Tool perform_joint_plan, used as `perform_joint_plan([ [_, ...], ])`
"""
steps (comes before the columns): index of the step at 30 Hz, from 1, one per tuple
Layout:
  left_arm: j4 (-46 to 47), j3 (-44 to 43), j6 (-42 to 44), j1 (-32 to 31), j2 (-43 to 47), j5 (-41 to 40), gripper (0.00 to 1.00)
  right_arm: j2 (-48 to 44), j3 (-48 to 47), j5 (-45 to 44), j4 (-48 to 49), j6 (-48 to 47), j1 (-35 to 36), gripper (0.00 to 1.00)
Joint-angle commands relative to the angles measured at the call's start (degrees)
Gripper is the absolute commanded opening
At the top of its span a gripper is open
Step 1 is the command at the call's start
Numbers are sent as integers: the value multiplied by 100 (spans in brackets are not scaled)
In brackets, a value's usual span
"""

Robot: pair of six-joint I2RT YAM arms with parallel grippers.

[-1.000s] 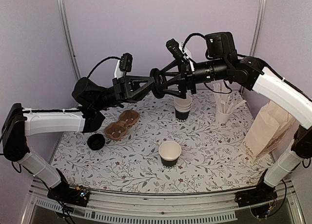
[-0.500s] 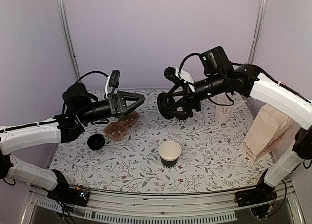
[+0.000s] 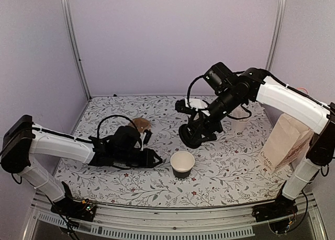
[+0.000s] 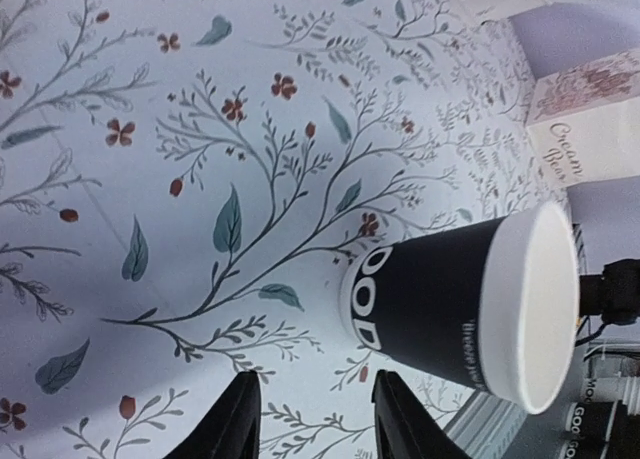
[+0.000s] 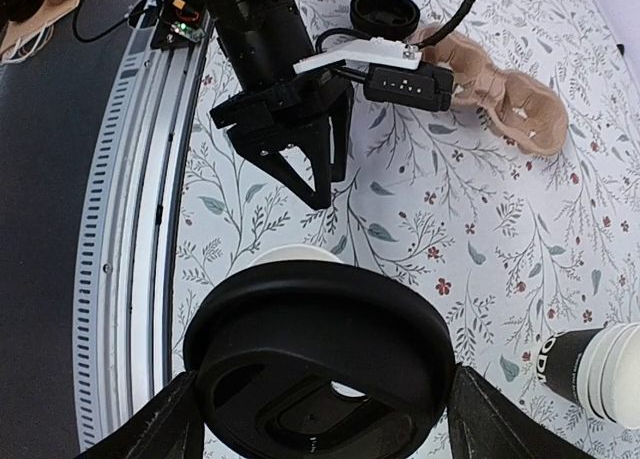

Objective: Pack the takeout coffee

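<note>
In the top view the paper cup (image 3: 182,164) stood at lower centre, the left gripper (image 3: 155,158) just left of it, the lid (image 3: 190,137) above it within the right gripper (image 3: 194,135), the paper bag (image 3: 283,141) far right.

On my left wrist feed the flowered surface (image 4: 150,179) fills most of the frame. An open-topped cup (image 4: 440,309), black with white print and white at the rim, stands on it just ahead of the left gripper (image 4: 315,424). I see its jaws apart with nothing between them. A printed paper bag (image 4: 600,119) sits beyond, at the right edge.
</note>
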State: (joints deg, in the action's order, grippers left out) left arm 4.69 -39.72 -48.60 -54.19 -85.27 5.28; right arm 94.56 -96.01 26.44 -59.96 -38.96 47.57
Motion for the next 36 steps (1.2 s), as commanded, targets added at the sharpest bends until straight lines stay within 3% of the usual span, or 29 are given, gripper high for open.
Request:
perform_joint_plan([
  [1,-155,-212,-27,-366,-557,-368,41,267,-251,-158,-656,-223,73,71],
  [16,403,-1222,121,-889,-1900,-29,40,943,-472,-624,-1220,-362,314,71],
  [29,-622,-802,-37,-889,-1258,-858,42,1345,-479,-1011,-1605,-370,563,70],
  [36,-582,-611,-195,-861,-1313,-785,42,1573,-796,-1243,-1659,-189,639,70],
])
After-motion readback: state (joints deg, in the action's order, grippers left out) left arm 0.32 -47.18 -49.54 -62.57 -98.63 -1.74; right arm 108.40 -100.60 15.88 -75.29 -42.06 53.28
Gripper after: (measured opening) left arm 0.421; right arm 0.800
